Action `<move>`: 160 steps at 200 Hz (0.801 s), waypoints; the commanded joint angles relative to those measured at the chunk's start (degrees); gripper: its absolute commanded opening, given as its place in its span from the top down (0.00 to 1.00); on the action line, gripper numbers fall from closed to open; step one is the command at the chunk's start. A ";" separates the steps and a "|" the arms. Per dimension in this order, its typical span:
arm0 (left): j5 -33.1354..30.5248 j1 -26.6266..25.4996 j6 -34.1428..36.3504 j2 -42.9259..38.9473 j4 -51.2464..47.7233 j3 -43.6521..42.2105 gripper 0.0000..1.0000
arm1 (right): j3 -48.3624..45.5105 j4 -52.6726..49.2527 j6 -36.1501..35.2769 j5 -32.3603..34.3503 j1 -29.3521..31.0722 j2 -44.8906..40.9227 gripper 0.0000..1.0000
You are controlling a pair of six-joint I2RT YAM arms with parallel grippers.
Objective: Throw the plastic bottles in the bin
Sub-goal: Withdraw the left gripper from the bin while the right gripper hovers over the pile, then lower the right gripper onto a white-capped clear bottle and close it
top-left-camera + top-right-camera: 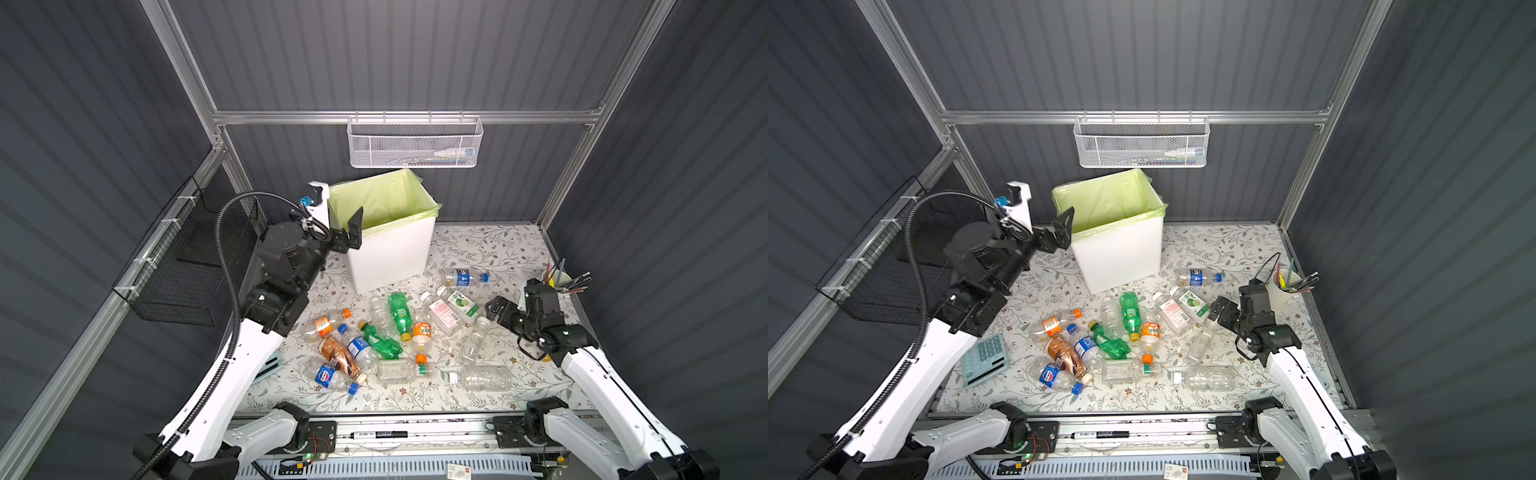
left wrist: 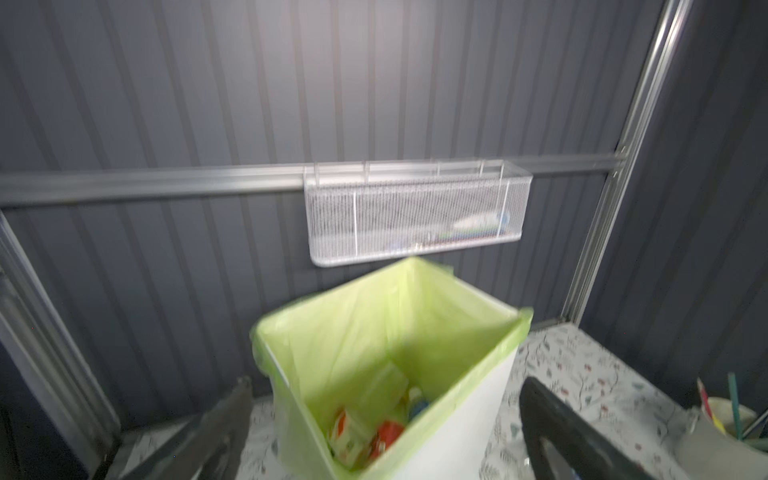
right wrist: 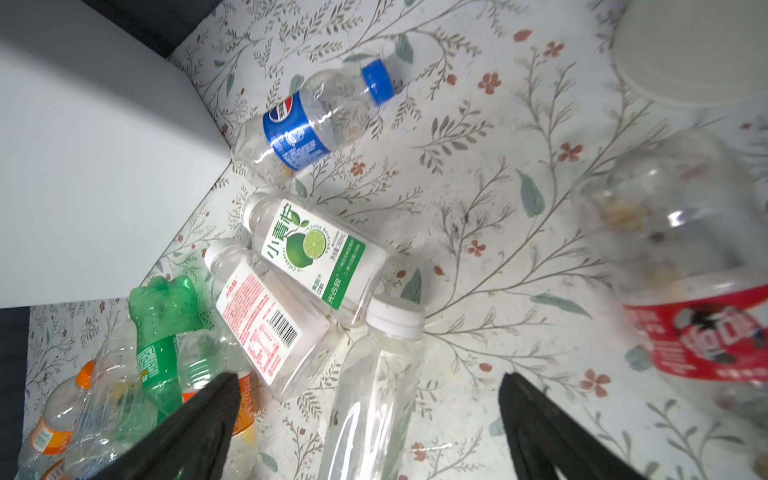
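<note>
Hovering at near-left corner of bin (image 1: 390, 253), left gripper (image 2: 385, 386) spread wide, empty, aimed over lined opening. Lying at bin bottom: a few bottles (image 2: 374, 434), orange labels, blurred. Hanging low beside pile of plastic bottles (image 1: 374, 336) on table (image 1: 478, 245), right gripper (image 3: 369, 378) also wide, empty; white-capped bottle (image 3: 374, 399) lying below and ahead of its fingers, not touched. Pile in front of bin, outside it.
</note>
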 commanded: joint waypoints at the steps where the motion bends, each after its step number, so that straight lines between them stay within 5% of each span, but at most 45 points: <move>1: -4.68 0.15 -4.00 -5.22 -2.53 -4.63 0.00 | -0.76 -1.24 4.10 1.68 3.61 3.00 0.01; 49: -14.63 0.15 -7.77 -10.20 -7.66 -11.46 0.00 | -0.82 -2.79 4.71 0.69 7.58 8.79 0.07; 160: -19.27 0.16 -11.65 -11.12 -8.74 -17.20 0.00 | -2.26 0.77 3.66 -4.46 8.54 16.93 0.37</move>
